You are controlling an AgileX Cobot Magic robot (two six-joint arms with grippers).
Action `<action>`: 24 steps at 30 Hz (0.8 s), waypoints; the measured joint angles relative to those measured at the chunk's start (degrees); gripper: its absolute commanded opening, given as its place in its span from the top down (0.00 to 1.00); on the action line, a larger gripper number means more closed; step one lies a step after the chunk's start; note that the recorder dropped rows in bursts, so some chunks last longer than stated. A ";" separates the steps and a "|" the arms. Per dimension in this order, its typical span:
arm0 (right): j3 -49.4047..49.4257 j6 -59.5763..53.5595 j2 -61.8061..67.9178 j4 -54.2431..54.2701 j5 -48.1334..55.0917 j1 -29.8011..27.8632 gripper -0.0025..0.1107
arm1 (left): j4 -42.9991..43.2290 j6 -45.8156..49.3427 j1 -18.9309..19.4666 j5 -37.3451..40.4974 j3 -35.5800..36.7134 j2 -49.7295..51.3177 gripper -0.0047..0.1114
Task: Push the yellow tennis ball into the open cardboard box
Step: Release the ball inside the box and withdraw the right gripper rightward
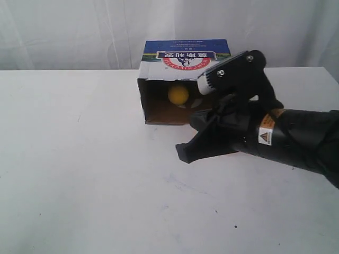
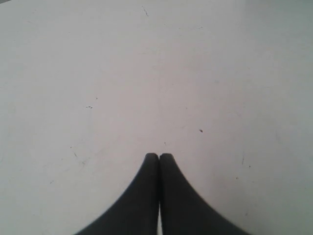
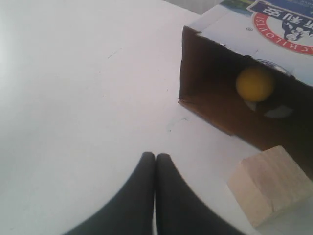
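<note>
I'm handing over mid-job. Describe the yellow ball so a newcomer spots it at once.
Find the open cardboard box, blue-topped with a red-and-white logo, at the far side of the white table. Inside its dark brown mouth sits the yellow tennis ball. It is round and bright yellow, unlike the tan, square-edged wooden cube outside the box.

Smooth matt yellow ball; printed cardboard box; raw wooden cube.

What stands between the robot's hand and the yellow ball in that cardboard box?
Nothing visible. The yellow ball already sits inside the cardboard box, and only bare table and the box's open mouth lie between it and the shut right hand. A wooden cube stands by the opening, off to one side.
</note>
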 measured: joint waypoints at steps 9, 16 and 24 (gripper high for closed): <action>6.49 0.00 -12.84 0.00 4.11 -3.03 0.98 | 0.00 0.00 0.00 0.00 0.00 0.00 0.96; 13.78 0.12 -21.11 0.00 4.36 -7.02 0.98 | 0.00 0.00 0.00 0.00 0.00 0.00 0.96; 22.42 0.12 -33.72 0.10 4.46 -11.14 0.98 | 0.00 0.00 0.00 0.00 0.00 0.00 0.96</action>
